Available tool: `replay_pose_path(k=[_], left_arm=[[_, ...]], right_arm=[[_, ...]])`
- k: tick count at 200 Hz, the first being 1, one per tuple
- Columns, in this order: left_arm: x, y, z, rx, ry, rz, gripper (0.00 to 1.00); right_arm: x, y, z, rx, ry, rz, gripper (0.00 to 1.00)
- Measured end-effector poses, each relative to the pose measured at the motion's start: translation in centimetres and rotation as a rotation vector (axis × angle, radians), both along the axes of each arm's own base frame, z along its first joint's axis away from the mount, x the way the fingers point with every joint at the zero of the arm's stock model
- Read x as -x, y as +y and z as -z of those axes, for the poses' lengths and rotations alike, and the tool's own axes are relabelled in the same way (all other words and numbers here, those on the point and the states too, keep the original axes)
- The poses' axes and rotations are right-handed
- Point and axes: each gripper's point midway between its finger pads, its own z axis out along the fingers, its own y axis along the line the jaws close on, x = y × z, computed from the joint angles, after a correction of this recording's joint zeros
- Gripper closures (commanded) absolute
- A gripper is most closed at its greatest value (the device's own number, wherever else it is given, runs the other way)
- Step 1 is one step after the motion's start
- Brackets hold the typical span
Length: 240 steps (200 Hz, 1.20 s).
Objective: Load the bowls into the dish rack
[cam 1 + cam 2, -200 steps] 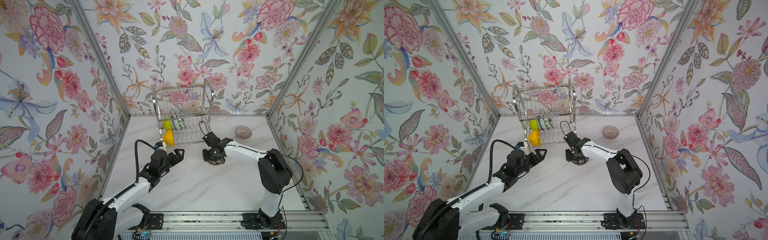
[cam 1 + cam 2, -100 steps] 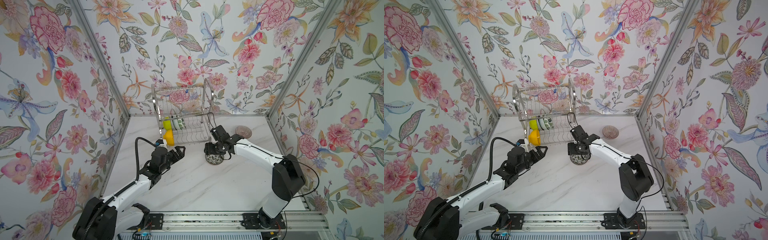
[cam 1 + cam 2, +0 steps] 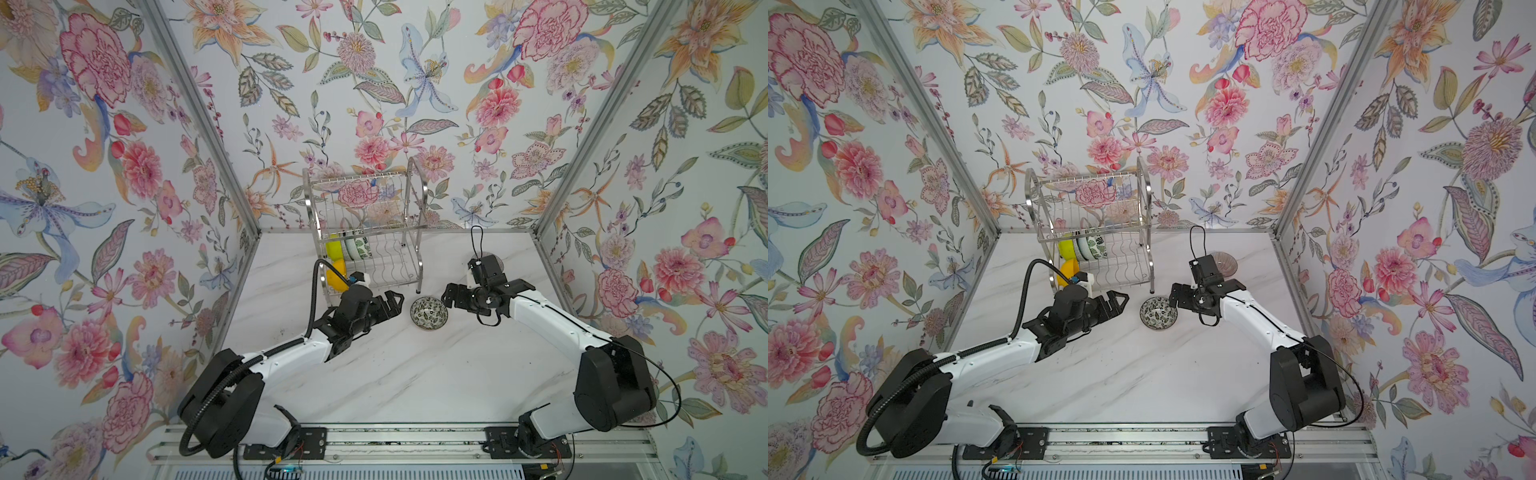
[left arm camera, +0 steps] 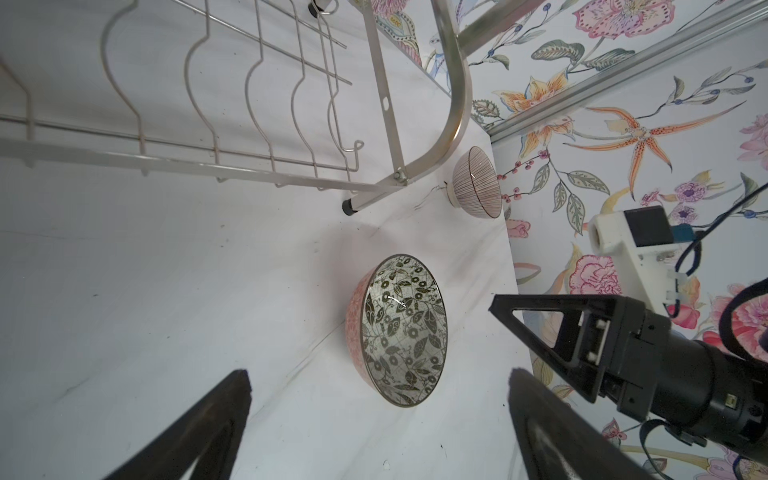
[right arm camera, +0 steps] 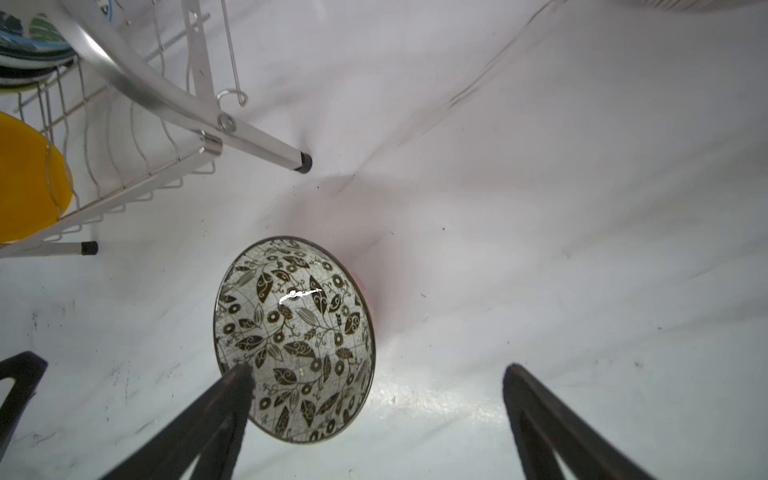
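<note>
Well, left gripper (image 3: 392, 302) and right gripper (image 3: 446, 296) both gape, flanking the floral bowl (image 3: 429, 313), apparently staged beside the dish rack (image 3: 386, 262).

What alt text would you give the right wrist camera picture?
A black-and-white floral bowl sits upright on the white marble table, just ahead of the right gripper, whose jaws are open. Beyond it stands a corner of the dish rack, holding an orange-yellow bowl.

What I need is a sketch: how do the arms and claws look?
White shells, black joints on the left arm and right arm. Black, open triangular fingers on the left claw and right claw. A ribbed black hose trails the left; thin black cable loops above the right.
</note>
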Motion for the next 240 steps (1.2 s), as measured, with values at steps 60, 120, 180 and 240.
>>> replay_pose_path(k=[60, 120, 180, 240], left_arm=[[0.2, -2.0, 0.6, 0.006, 0.011, 0.032, 0.01], [0.0, -1.8, 0.6, 0.001, 0.001, 0.013, 0.01], [-1.0, -2.7, 0.8, -0.002, 0.005, 0.015, 0.01], [-1.2, -3.5, 0.9, -0.004, 0.008, 0.027, 0.02]], right_arm=[[0.5, 3.1, 4.6, -0.008, 0.095, -0.066, 0.32], [0.7, 3.7, 6.6, 0.034, 0.12, -0.091, 0.59], [0.1, 3.8, 6.8, 0.09, 0.096, -0.108, 0.85], [-0.6, 2.8, 6.1, 0.115, 0.063, -0.095, 0.98]])
